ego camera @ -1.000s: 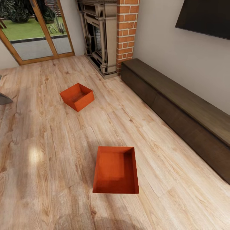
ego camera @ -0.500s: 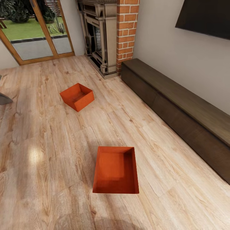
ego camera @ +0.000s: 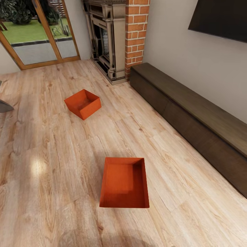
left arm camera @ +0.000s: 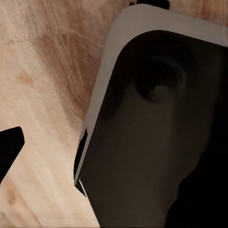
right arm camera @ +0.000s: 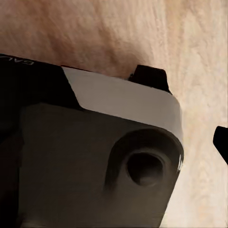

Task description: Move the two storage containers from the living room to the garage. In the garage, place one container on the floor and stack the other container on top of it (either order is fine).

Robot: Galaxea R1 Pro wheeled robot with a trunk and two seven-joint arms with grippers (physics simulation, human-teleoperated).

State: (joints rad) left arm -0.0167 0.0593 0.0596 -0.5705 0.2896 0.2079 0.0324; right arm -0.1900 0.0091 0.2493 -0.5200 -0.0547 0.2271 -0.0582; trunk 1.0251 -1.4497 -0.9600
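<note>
You are looking down at the living room's wood plank floor (ego camera: 51, 154) with both storage containers on it, well apart from each other. Take the brick-and-stone fireplace (ego camera: 109, 37) as your landmark: the far storage container (ego camera: 83, 103) sits out in front of it, turned corner-on, open top up. The near storage container (ego camera: 125, 182) lies much farther from the fireplace, close to your base, squared to your view, also open side up. A long dark low cabinet (ego camera: 192, 123) runs from the fireplace's brick column along the wall, with the near container beside it but apart. The wood-framed glass doors (ego camera: 37, 31) stand beside the fireplace.

Your wrist views show dark robot housing (left arm camera: 156, 133) over the planks; a black tip pokes in at an edge of each, so whether either gripper is wide or narrow cannot be told.
</note>
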